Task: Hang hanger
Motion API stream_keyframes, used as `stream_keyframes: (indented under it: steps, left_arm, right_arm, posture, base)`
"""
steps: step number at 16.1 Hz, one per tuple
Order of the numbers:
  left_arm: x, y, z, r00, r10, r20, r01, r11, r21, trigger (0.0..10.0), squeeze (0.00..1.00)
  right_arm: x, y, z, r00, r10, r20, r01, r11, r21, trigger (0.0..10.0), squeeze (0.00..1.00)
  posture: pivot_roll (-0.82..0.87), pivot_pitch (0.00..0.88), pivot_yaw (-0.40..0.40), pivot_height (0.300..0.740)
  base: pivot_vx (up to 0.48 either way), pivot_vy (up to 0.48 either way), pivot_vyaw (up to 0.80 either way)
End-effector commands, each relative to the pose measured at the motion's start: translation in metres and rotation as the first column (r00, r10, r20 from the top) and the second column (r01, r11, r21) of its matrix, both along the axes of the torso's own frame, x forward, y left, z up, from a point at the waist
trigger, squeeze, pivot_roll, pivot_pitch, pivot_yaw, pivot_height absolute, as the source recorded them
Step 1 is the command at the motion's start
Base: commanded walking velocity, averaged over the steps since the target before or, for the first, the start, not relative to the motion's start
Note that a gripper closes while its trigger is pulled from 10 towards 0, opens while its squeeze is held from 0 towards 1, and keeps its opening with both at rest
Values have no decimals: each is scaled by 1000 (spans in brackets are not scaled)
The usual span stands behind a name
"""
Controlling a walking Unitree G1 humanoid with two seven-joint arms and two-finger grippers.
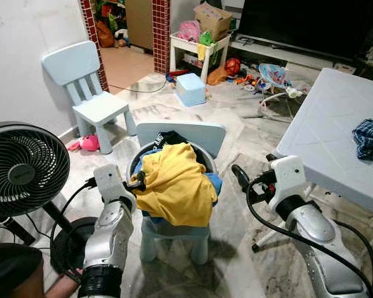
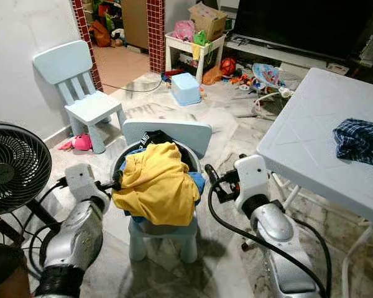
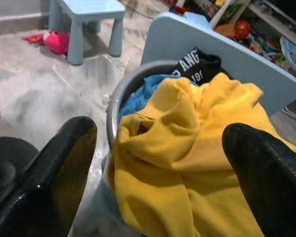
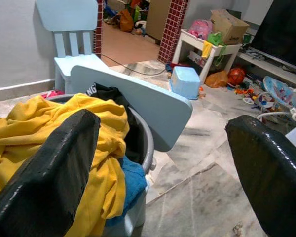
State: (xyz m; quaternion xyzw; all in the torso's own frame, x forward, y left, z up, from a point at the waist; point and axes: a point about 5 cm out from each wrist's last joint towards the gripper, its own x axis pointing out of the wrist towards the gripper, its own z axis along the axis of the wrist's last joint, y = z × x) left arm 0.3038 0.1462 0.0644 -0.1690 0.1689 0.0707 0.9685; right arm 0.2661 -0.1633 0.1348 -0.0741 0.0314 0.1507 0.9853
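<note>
A grey laundry basket (image 1: 134, 162) stands on a small light blue chair (image 1: 193, 133) right in front of me. A yellow garment (image 1: 174, 180) is heaped over its top, with blue and black clothes (image 3: 195, 61) under it. My left gripper (image 1: 137, 181) is open at the basket's left rim, its fingertips (image 3: 59, 163) close to the yellow cloth. My right gripper (image 1: 244, 180) is open a little to the right of the basket, its fingers (image 4: 54, 177) holding nothing.
A black floor fan (image 1: 22, 167) stands close on my left. A white table (image 1: 326, 130) with a plaid cloth (image 1: 370, 139) is on my right. Farther off are a second blue chair (image 1: 90, 93), a blue box (image 1: 191, 89) and scattered toys. A person's arm (image 1: 53, 287) is at bottom left.
</note>
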Motion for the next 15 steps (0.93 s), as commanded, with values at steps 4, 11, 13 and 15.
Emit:
stream_keyframes:
  steps: [4,11,13,15]
  left_arm:
    - [9,3,-5,998,39,-46,-38,999,8,10000,0]
    - [13,9,2,999,-8,-32,10,997,72,10000,0]
    - [-5,9,12,992,-107,71,92,977,193,10000,0]
    - [-27,10,22,956,-234,176,169,932,321,10000,0]
  right_arm:
    - [-16,-14,4,999,-33,-32,33,999,-21,10000,0]
    - [-12,-15,10,996,-85,-32,85,996,10,10000,0]
    - [-8,-9,5,993,-105,-47,108,993,53,10000,0]
    - [1,-6,5,991,-126,-48,131,985,114,10000,0]
  posture:
    - [-270,30,-80,740]
    - [-225,20,-41,740]
    - [-185,0,-31,740]
    - [-133,0,-21,740]
  base:
    - [0,0,0]
    - [0,0,0]
    - [0,0,0]
    - [0,0,0]
